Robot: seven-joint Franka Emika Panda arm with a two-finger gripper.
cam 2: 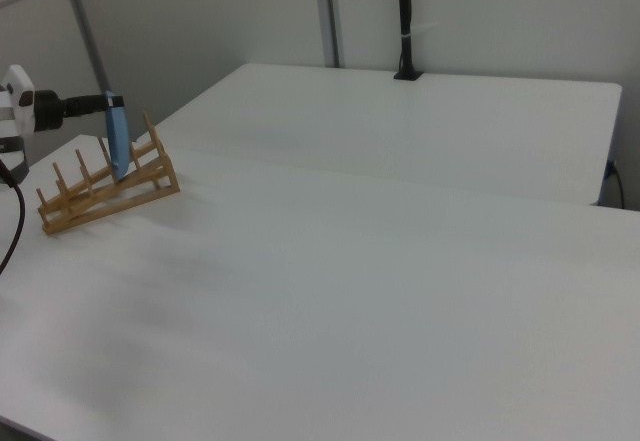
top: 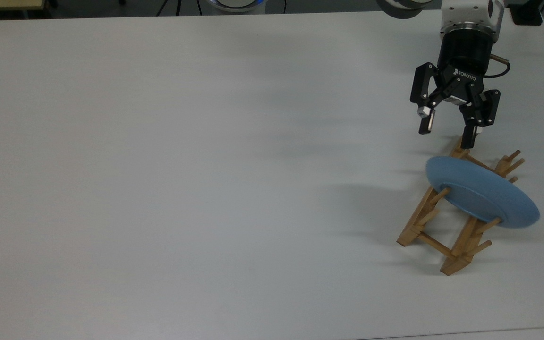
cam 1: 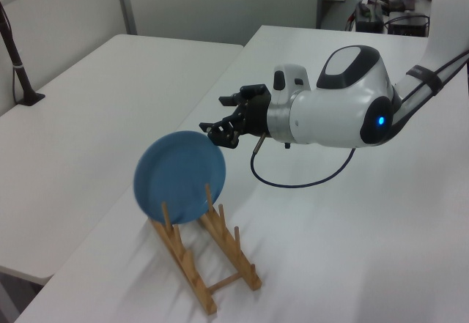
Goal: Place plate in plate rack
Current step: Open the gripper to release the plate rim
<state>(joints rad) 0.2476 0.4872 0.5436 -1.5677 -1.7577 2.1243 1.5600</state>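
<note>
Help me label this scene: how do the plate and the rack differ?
The plate is a round, solid light-blue disc; the rack is an open light-brown wooden frame of rails and pegs. The plate stands on edge, tilted between the pegs; the rack lies flat on the table. Both sit free of the open gripper.
</note>
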